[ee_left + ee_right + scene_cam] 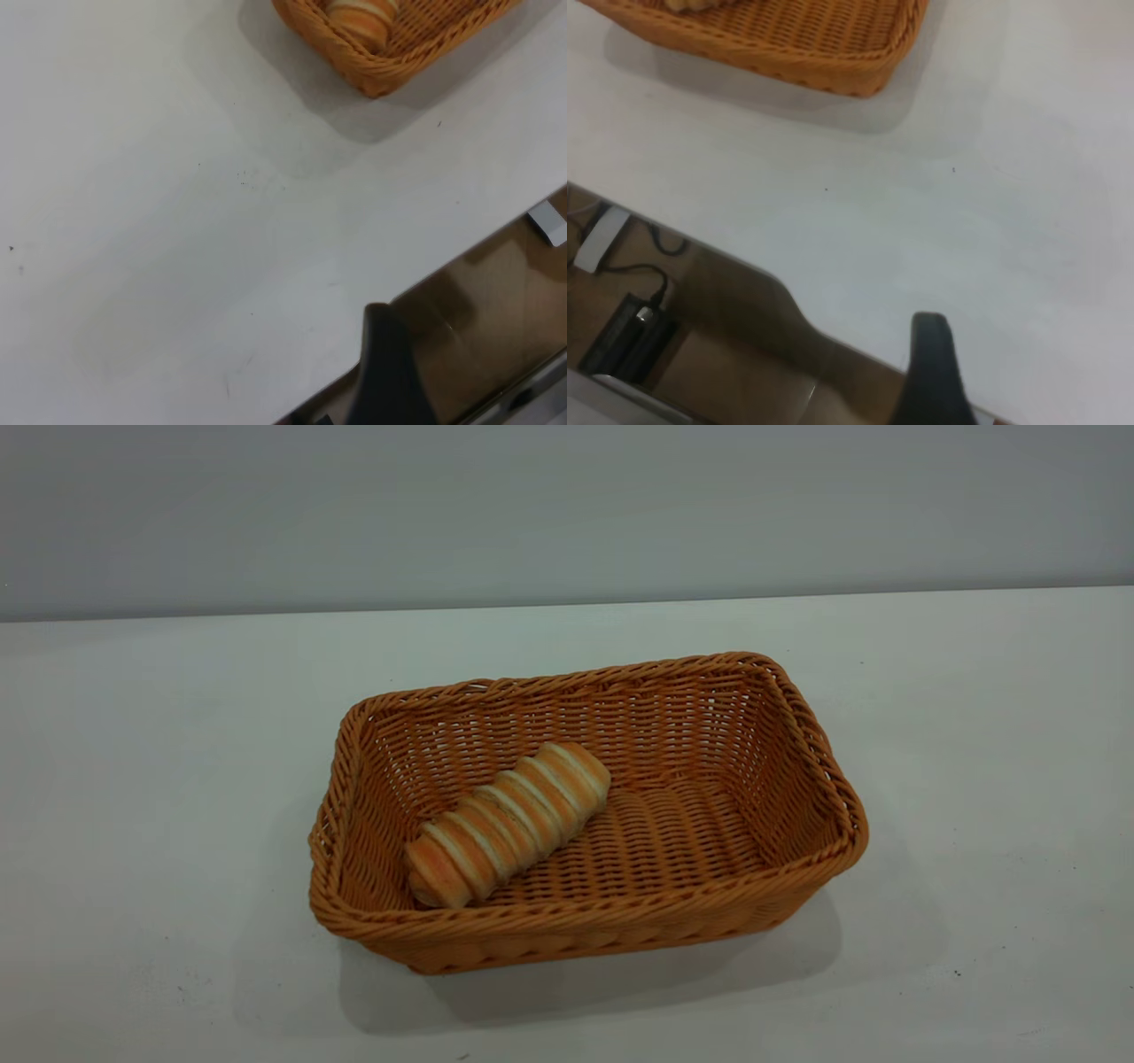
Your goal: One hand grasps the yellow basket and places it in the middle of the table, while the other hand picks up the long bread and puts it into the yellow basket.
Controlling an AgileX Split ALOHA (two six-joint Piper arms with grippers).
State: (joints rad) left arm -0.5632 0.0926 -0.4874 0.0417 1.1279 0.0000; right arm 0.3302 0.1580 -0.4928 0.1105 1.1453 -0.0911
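- On the white table (177, 797), before a plain grey wall (567, 505), stood one yellow basket (797, 726), near the middle.
- One long bread (509, 824) lay slantwise inside it.
- Both grippers hung back near the table's edge, well apart from the basket; each wrist view showed only one dark finger (387, 372) (932, 372), so I could not tell their spread.

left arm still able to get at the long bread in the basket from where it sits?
Probably yes. The long bread lies uncovered in the open-topped yellow basket, toward its left end. The left gripper is back at the table edge, with bare tabletop between.
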